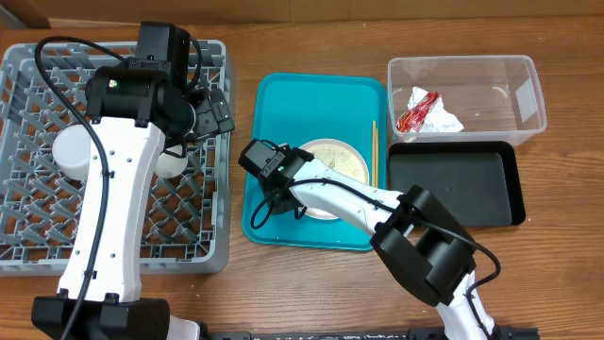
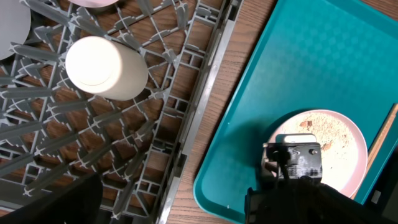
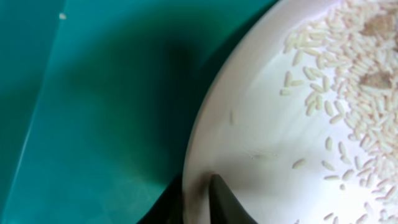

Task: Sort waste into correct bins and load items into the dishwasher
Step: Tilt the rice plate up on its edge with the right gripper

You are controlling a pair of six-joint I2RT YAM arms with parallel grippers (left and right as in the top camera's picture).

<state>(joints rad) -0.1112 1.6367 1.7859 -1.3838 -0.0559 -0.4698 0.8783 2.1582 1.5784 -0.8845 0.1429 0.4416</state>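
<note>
Jaws of the R gripper (image 3: 194,186) are clamping the plate (image 3: 249,137) at its left rim, one finger inside, one outside. Only the tips are showing in the wrist view, the rest being cut off at the bottom. Jaws of the L gripper (image 1: 209,113) are standing apart w/ nothing btwn them, hovering over the rack's right side.

The grey rack (image 1: 189,253) is sitting on the desk (image 1: 311,302) at left, w/ the L arm hiding much of its grid. The teal tray (image 1: 283,104) is lying at centre, the R arm covering its lower part. The clear tub (image 1: 533,90) is sitting top right, the black tray (image 1: 453,184) just below it.

The plate is resting on the teal tray: white, round, pale grains (image 3: 354,74) lying scattered over one side. A white cup (image 2: 102,67) is sitting in the rack. The red wrapper (image 1: 415,113) and white tissue (image 1: 445,121) are lying together in the tub. Chopsticks (image 1: 374,151) are lying beside the plate.
</note>
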